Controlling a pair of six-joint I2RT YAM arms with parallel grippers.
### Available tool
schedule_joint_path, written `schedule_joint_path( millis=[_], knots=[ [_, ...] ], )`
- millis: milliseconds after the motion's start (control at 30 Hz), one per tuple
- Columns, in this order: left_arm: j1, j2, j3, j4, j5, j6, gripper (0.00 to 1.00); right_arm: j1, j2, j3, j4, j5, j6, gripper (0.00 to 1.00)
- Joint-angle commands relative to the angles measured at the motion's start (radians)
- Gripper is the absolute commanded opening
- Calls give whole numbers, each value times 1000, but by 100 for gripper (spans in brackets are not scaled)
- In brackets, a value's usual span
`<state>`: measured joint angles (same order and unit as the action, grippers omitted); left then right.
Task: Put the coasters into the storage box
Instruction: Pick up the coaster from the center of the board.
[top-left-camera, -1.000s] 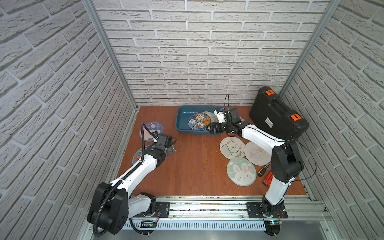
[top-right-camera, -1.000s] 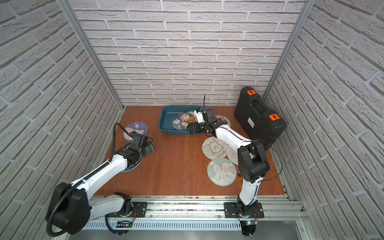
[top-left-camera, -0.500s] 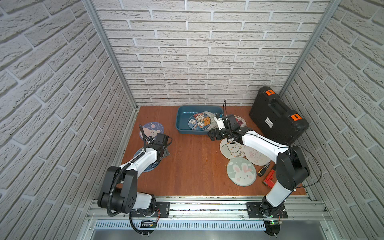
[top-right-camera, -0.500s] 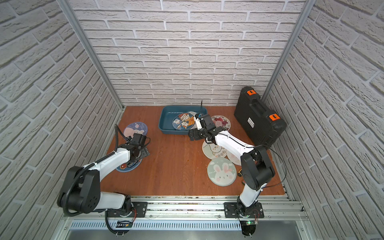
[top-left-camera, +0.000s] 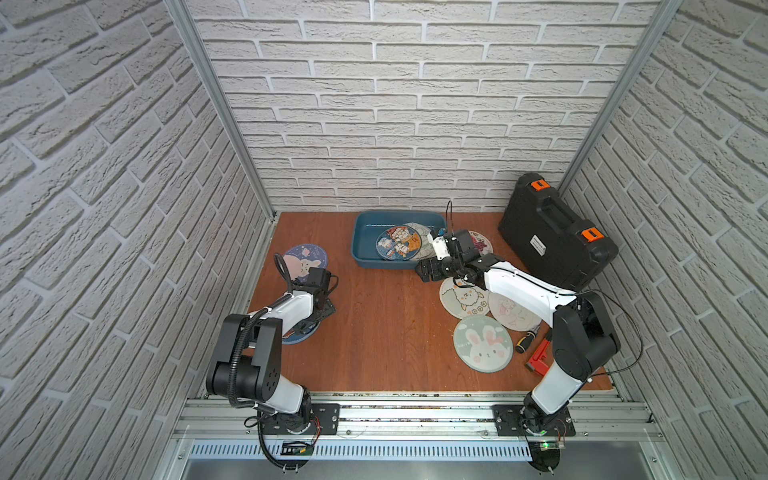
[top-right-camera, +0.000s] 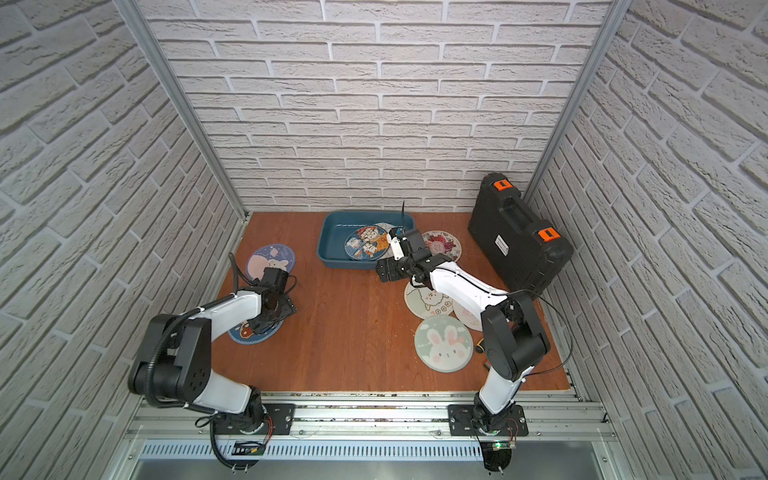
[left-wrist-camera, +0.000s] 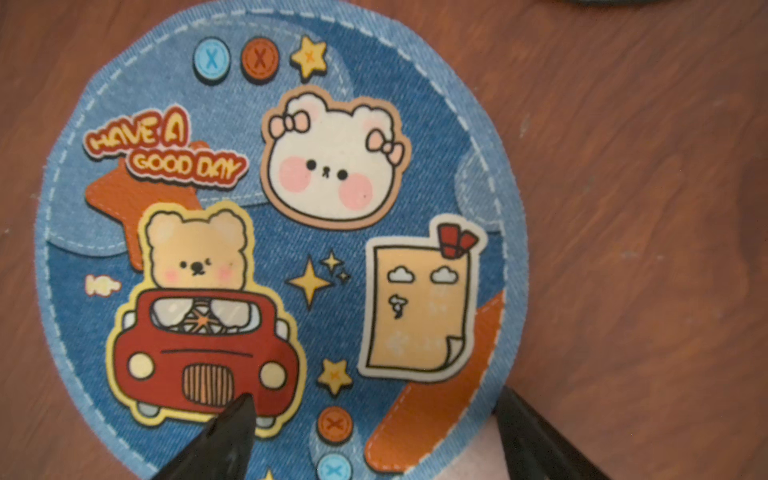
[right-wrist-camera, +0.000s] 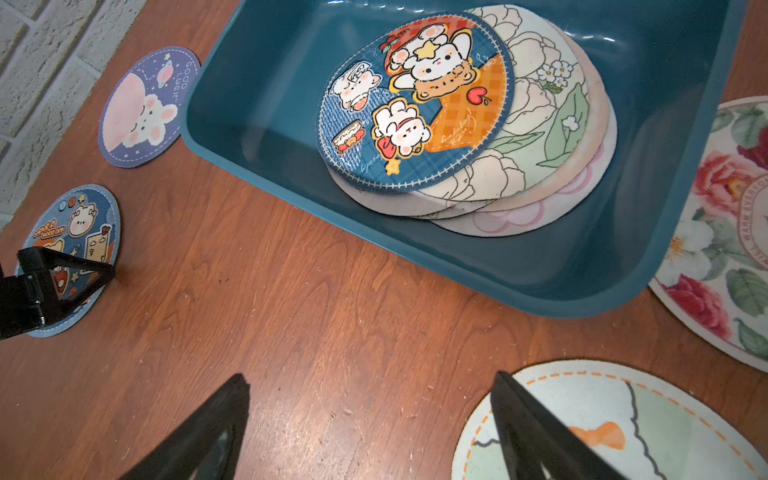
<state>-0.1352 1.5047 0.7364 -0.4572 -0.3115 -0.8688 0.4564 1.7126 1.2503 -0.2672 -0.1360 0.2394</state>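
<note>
Progress: about four coasters (right-wrist-camera: 415, 104) stacked in storage box (right-wrist-camera: 257, 83) at tabletop (top-left-camera: 386, 324) rear | Remaining: six loose around it | Judgement: under half done | left gripper (left-wrist-camera: 374, 395) spread wide, empty, over denim bear coaster (left-wrist-camera: 270, 208) | right gripper (right-wrist-camera: 370, 376) spread wide, empty, at lamb coaster (top-left-camera: 461, 297) edge

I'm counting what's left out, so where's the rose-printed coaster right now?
In both top views the rose coaster lies back right on the table, between the storage box and the black case.

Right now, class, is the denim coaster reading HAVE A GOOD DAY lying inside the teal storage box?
No, the denim coaster lies flat on the wooden table, outside the storage box.
</note>
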Motion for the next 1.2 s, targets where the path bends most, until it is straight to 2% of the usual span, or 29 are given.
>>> schedule_joint_path(
  millis=[0,100,267,367,633,733,933,1167],
  knots=[
    [14,27,12,-1,26,4,88,9,-6,-6,46,-18,12,90],
    [15,29,12,-1,29,7,86,10,-4,-6,46,-22,12,90],
    [14,41,5,1,38,6,74,10,-6,-5,39,-18,8,89],
    [15,49,-1,5,41,2,61,10,-7,-2,34,-12,4,89],
    [17,39,-21,21,41,2,15,10,-7,0,26,-8,2,89],
    [17,34,-26,28,42,6,1,11,-7,0,26,-9,3,89],
    [4,-28,-56,117,106,42,0,22,-8,6,16,2,-2,88],
    [-139,-137,-26,151,88,128,0,50,8,39,-5,-35,-6,87]
  ],
)
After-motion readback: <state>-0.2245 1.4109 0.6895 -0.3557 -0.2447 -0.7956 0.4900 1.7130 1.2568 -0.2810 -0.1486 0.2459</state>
